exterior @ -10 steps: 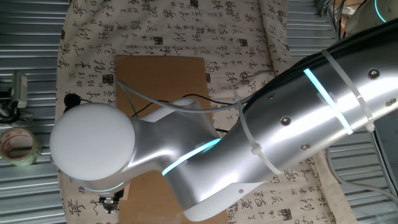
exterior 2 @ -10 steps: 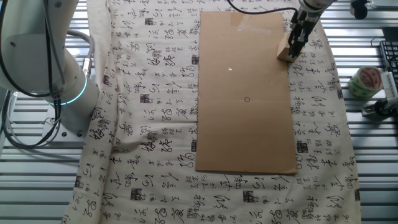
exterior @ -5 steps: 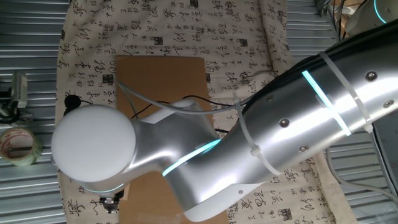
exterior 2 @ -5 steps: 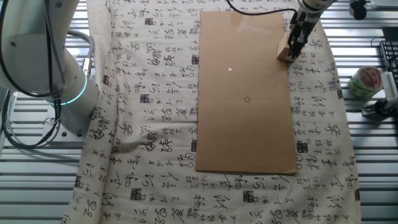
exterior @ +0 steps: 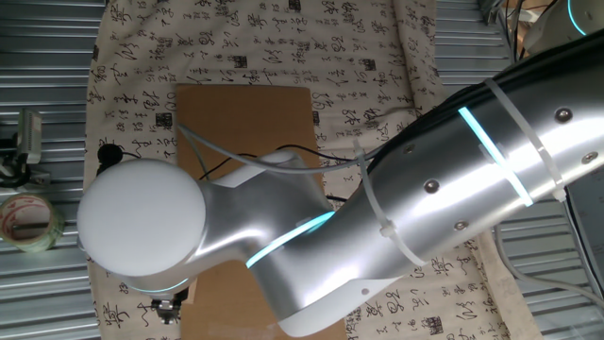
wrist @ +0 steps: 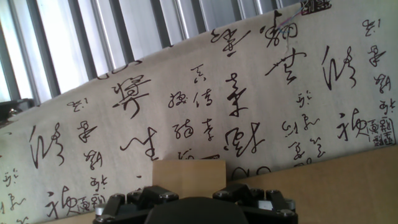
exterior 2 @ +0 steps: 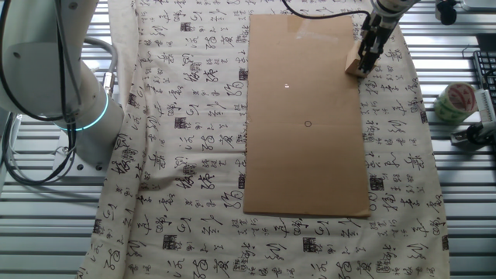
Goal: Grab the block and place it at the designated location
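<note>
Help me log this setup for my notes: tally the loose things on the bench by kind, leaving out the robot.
Wooden block: 1
Cardboard sheet: 1
Printed cloth: 1
Tape roll: 1
Drawn ring mark: 1
Total: 5

block (exterior 2: pixel 354 63): 1 | ring (exterior 2: pixel 308 124): 1 | cardboard sheet (exterior 2: pixel 306 155): 1 | tape roll (exterior 2: pixel 455 101): 1

The gripper (exterior 2: pixel 367 60) is down at the far right corner of the cardboard sheet (exterior 2: pixel 306 155), fingers on the block (exterior 2: pixel 354 64). The small black ring (exterior 2: pixel 308 124) sits mid-sheet, well apart. A tape roll (exterior 2: pixel 454 102) lies off right, beyond the printed cloth (exterior 2: pixel 186 139).
</note>
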Robot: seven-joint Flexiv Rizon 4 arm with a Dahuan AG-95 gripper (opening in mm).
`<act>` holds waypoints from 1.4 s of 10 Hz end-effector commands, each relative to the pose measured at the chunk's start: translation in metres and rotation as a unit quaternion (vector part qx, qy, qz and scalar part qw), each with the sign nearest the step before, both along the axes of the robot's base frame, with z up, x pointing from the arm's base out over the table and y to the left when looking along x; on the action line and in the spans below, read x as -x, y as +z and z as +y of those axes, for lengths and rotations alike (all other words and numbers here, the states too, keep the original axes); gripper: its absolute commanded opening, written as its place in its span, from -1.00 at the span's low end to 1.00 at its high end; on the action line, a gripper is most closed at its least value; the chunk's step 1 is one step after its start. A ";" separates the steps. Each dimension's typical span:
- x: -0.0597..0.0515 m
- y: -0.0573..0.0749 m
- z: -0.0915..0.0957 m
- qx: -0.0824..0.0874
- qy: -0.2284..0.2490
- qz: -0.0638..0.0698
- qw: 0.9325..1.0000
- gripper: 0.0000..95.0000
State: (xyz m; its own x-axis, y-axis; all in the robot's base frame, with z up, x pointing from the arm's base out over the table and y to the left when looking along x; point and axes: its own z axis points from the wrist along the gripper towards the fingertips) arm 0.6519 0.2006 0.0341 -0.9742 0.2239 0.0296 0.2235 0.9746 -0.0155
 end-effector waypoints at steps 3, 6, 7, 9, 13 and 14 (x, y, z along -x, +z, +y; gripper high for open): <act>0.000 -0.001 0.000 0.000 -0.003 -0.001 1.000 0.20; 0.000 -0.001 0.000 0.000 -0.003 -0.001 1.000 0.20; 0.000 -0.001 0.001 0.000 -0.004 -0.001 1.000 0.20; 0.000 -0.001 0.001 0.000 -0.006 -0.001 1.000 -0.20; 0.001 -0.002 0.001 0.000 -0.010 -0.001 1.000 -1.00; 0.001 -0.002 0.001 0.000 -0.011 0.000 1.000 -1.00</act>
State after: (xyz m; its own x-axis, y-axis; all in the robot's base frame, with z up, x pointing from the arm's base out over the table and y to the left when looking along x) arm 0.6511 0.2018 0.0327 -0.9685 0.2472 0.0286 0.2469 0.9689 -0.0151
